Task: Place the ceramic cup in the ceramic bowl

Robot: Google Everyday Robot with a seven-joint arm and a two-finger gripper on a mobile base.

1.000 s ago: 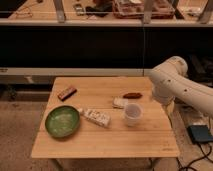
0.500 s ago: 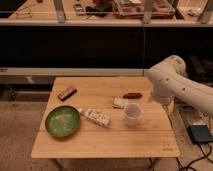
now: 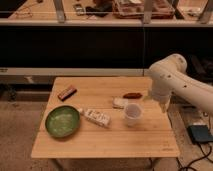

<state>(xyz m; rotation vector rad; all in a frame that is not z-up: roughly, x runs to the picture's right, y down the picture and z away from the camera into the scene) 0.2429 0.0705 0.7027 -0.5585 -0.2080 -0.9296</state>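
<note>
Standing upright on table (image 3: 100,145), cup (image 3: 132,114) sits right of centre, well apart from bowl (image 3: 62,121) at left, packet (image 3: 97,118) between them. Gripper (image 3: 164,105) hangs right of cup near table's right edge, fingers apart, not touching cup.

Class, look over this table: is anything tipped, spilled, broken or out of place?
Nothing stands out. The small white ceramic cup stands upright, the glossy green ceramic bowl sits level, and nothing is spilled on the wooden table. The gripper hangs beside the cup, at the table's right edge.
</note>
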